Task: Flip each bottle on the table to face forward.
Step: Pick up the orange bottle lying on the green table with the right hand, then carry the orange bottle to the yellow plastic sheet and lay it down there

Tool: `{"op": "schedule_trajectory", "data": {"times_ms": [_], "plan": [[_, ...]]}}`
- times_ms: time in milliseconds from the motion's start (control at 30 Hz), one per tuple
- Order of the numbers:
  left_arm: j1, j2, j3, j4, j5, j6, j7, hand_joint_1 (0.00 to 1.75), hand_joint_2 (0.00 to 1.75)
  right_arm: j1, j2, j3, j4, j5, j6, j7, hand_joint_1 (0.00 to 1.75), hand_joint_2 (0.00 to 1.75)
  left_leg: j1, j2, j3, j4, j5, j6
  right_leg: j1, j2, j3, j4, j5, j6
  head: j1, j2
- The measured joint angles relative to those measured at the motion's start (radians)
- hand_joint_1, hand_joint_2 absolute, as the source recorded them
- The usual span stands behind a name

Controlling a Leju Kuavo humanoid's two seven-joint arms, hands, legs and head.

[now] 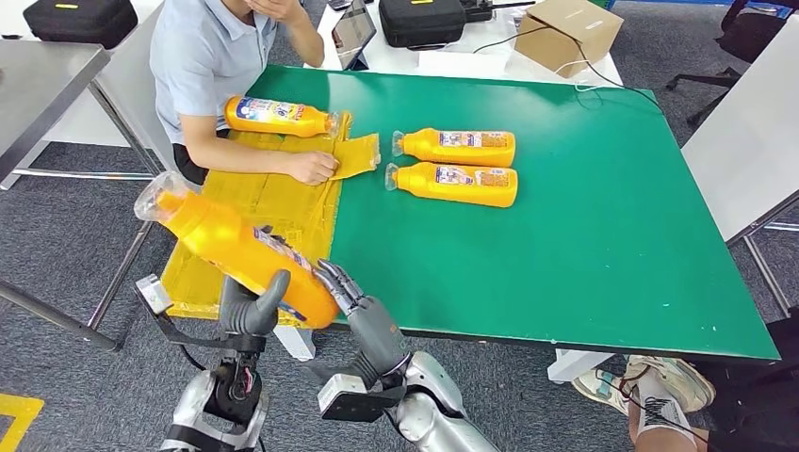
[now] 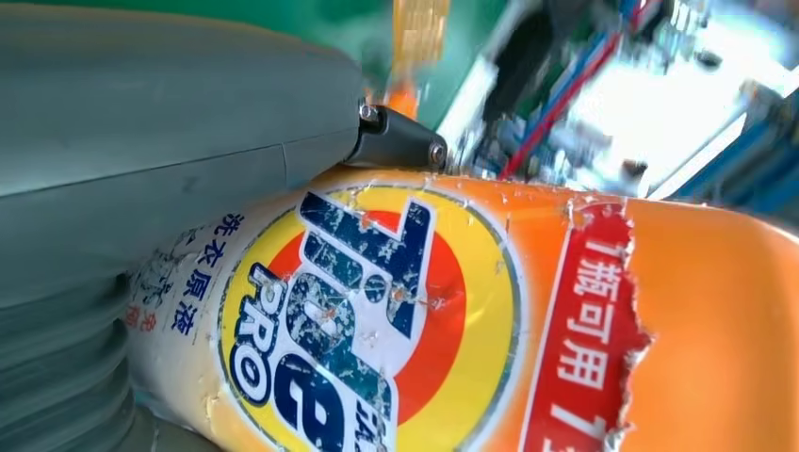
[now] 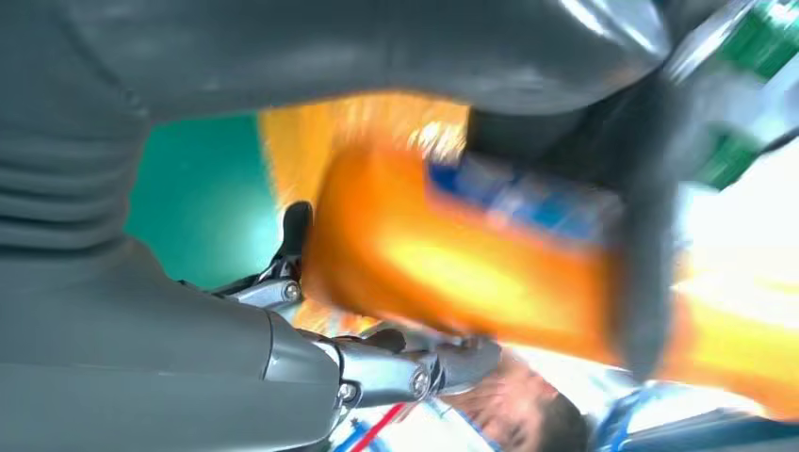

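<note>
— Both hands are working on one thing: the left hand (image 1: 250, 311) is gripping the lower body of a large orange plastic detergent bottle with a clear cap (image 1: 236, 247), and the right hand (image 1: 350, 299) is pressing its fingers against the bottle's base end.

— Where is that bottle sitting?

— It isn't sitting; it is being held up in the air, tilted, above the near left corner of the green table (image 1: 603, 254) and the yellow cardboard sheet (image 1: 273, 202), cap pointing up and away to the left. In the left wrist view its torn printed label (image 2: 377, 320) is facing the camera.

— How is it likely handling?

— I am judging it stiff, fairly heavy if full, and smooth enough to slip, so holding around the broad body with support at the base is looking sensible; the narrow neck and cap are looking like poor holds.

— And the others?

— Two matching orange bottles (image 1: 456, 164) are lying side by side mid-table, a third (image 1: 278, 116) beside a seated person's forearm (image 1: 254, 158).
</note>
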State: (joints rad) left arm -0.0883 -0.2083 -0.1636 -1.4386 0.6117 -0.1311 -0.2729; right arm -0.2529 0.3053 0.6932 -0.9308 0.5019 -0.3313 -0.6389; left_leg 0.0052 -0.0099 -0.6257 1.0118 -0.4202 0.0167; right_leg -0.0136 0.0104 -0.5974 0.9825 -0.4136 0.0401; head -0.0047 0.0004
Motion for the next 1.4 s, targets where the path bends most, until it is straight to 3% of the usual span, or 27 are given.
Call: {"op": "schedule_trajectory", "data": {"times_ms": [200, 267, 333, 400, 500, 667, 833, 1000, 1267, 1300, 1333, 1400], "plan": [[-0.055, 0.003, 0.040, 0.072, 0.000, 0.005, 0.006, 1.75, 1.75, 0.003, 0.002, 0.032, 0.001, 0.001, -0.014, -0.006, 0.00, 0.00, 0.000, 0.000, 0.000, 0.000, 0.000, 0.000, 0.000, 0.000, 0.000, 0.000, 0.000, 0.000, 0.000, 0.000], [-0.066, 0.006, 0.042, 0.086, -0.061, 0.057, 0.000, 1.75, 1.75, 0.003, 0.002, 0.037, 0.001, 0.006, -0.038, -0.006, 0.00, 0.00, 0.000, 0.000, -0.001, 0.000, 0.000, 0.000, 0.000, 0.000, 0.000, 0.000, 0.000, 0.000, 0.000, 0.000], [-0.086, 0.021, 0.032, 0.107, -0.252, 0.201, -0.016, 1.75, 1.75, 0.005, 0.000, 0.040, 0.000, 0.027, -0.091, 0.006, 0.00, 0.00, 0.000, 0.000, -0.001, 0.000, 0.000, 0.000, 0.000, 0.000, -0.001, 0.000, 0.000, 0.000, 0.000, 0.000], [-0.118, 0.047, 0.014, 0.138, -0.565, 0.376, -0.029, 1.75, 1.75, 0.012, -0.006, 0.040, -0.007, 0.054, -0.134, 0.031, 0.00, 0.00, 0.000, -0.001, -0.001, 0.000, 0.000, 0.000, 0.000, 0.000, -0.001, 0.000, 0.000, 0.000, 0.000, 0.000], [-0.176, 0.083, 0.001, 0.188, -0.972, 0.486, -0.004, 1.75, 1.75, 0.027, -0.021, 0.040, -0.037, 0.090, -0.131, 0.072, 0.00, 0.00, 0.000, -0.001, -0.001, 0.000, 0.001, 0.000, 0.000, 0.000, -0.001, 0.000, 0.000, 0.000, 0.000, 0.000], [-0.316, 0.127, -0.024, 0.339, -1.347, 0.461, 0.089, 1.75, 1.75, 0.031, -0.026, 0.040, -0.056, 0.118, -0.075, 0.097, 0.00, 0.00, 0.000, 0.000, -0.001, 0.000, 0.002, -0.001, 0.000, 0.000, -0.001, 0.000, 0.001, 0.000, 0.000, 0.000], [-0.499, 0.174, -0.088, 0.595, -1.637, 0.395, 0.190, 1.75, 1.75, 0.031, -0.026, 0.041, -0.059, 0.118, -0.021, 0.094, 0.00, 0.00, 0.000, 0.000, -0.001, 0.000, 0.003, -0.001, 0.000, 0.000, 0.000, 0.001, 0.001, 0.000, 0.000, 0.000], [-0.617, 0.197, -0.125, 0.815, -1.709, 0.323, 0.225, 1.75, 1.75, 0.031, -0.024, 0.050, -0.062, 0.106, 0.009, 0.082, 0.00, 0.00, 0.000, 0.000, -0.001, 0.000, 0.003, -0.001, 0.000, 0.000, -0.001, 0.001, 0.001, 0.000, 0.000, 0.000], [-0.688, 0.213, -0.169, 0.976, -1.762, 0.241, 0.262, 1.59, 1.75, 0.030, -0.020, 0.065, -0.062, 0.100, 0.021, 0.073, 0.00, 0.00, 0.000, 0.000, -0.001, 0.000, 0.002, -0.001, 0.000, 0.000, -0.001, 0.001, 0.001, 0.000, 0.000, 0.000], [-0.696, 0.214, -0.174, 0.989, -1.771, 0.224, 0.267, 1.52, 1.75, 0.030, -0.020, 0.066, -0.061, 0.098, 0.022, 0.071, 0.00, 0.00, 0.000, 0.000, -0.001, 0.000, 0.003, -0.001, 0.000, 0.000, -0.001, 0.001, 0.001, 0.000, 0.000, 0.000], [-0.704, 0.215, -0.180, 1.000, -1.780, 0.206, 0.271, 1.25, 1.75, 0.029, -0.020, 0.068, -0.061, 0.095, 0.023, 0.068, 0.00, 0.00, 0.000, 0.000, -0.001, 0.000, 0.003, -0.001, 0.000, 0.000, 0.000, 0.001, 0.001, 0.000, 0.000, 0.000], [-0.722, 0.215, -0.189, 1.021, -1.786, 0.177, 0.273, 0.50, 1.75, 0.026, -0.019, 0.074, -0.058, 0.089, 0.023, 0.063, 0.00, 0.00, 0.000, 0.000, -0.001, 0.000, 0.003, -0.001, 0.000, 0.000, 0.000, 0.001, 0.001, 0.000, 0.000, 0.000]]}}
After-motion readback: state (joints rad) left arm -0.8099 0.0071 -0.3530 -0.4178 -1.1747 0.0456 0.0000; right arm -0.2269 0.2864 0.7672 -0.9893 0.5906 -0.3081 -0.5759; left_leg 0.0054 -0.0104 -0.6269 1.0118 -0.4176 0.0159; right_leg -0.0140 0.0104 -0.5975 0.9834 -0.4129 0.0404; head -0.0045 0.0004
